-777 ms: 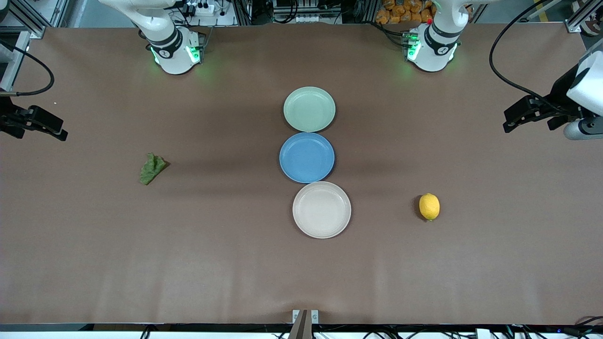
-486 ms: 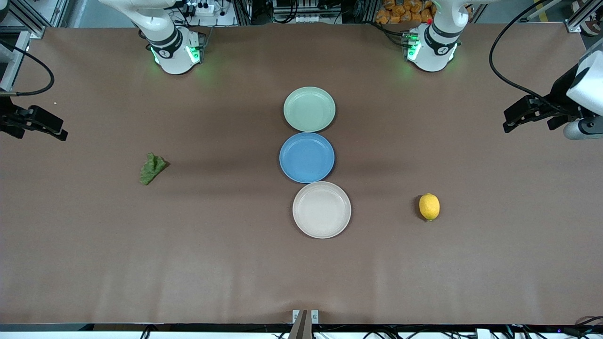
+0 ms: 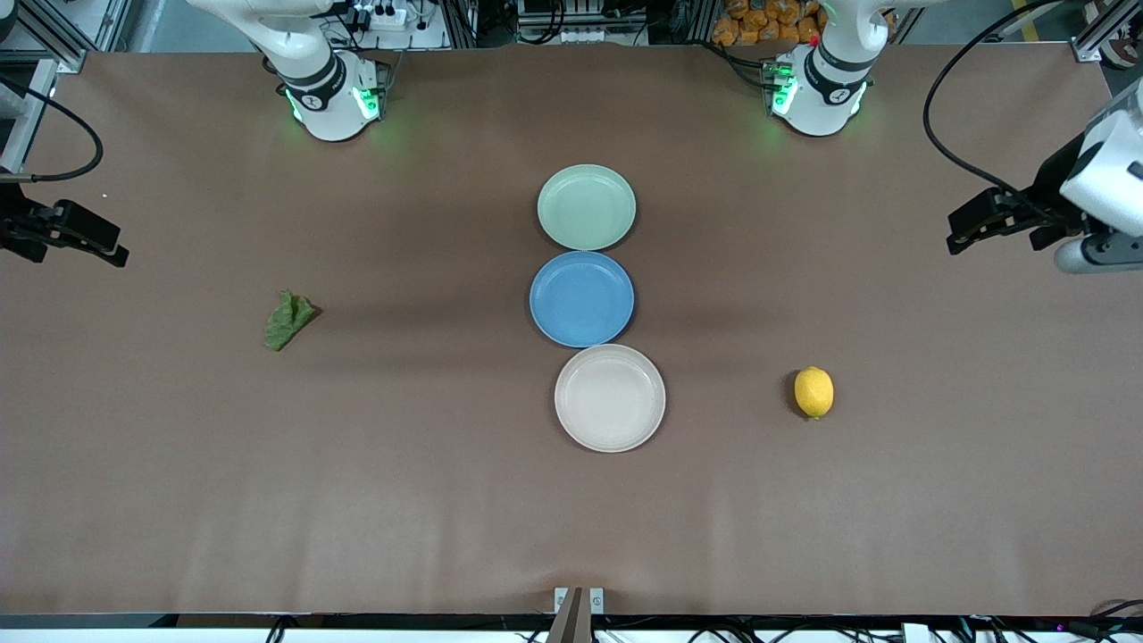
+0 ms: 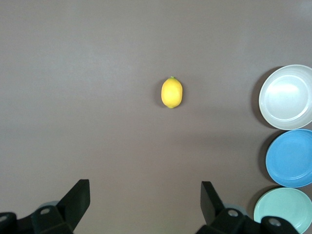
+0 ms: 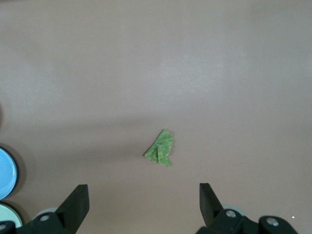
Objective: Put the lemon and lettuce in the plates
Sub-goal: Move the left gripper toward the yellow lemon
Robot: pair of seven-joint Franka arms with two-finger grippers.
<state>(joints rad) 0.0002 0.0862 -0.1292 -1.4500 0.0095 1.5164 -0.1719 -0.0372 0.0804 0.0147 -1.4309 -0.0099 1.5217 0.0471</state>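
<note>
A: Listing the table's contents, item one: the lemon (image 3: 813, 392), entered as lying on the bare brown table (image 3: 429, 500) toward the left arm's end, beside the beige-cream plate (image 3: 610, 398) but well apart from it. It is also seen whole in the left wrist view (image 4: 172, 92).

B: Item two: the lettuce (image 3: 287, 319), entered as lying flat on the table toward the right arm's end, well apart from every plate; it is repeated in the right wrist view (image 5: 160, 148).

A: Items three to five: three plates set in a row down the middle. The mint green plate (image 3: 587, 207) is placed farthest from the front camera, the blue plate (image 3: 581, 298) between, the beige-cream plate nearest. Each rim is seen touching, or all but touching, its neighbour. Nothing is held in any of them.

B: And the claws?

A: The left gripper (image 3: 991, 220) is held up over the table edge at the left arm's end. In its wrist view the left gripper (image 4: 145, 201) is shown with fingers spread wide and nothing between them.

B: The right gripper (image 3: 76, 234) is held over the right arm's end. Its fingers are likewise shown set wide apart in the right wrist view (image 5: 144, 204), nothing being gripped.
</note>
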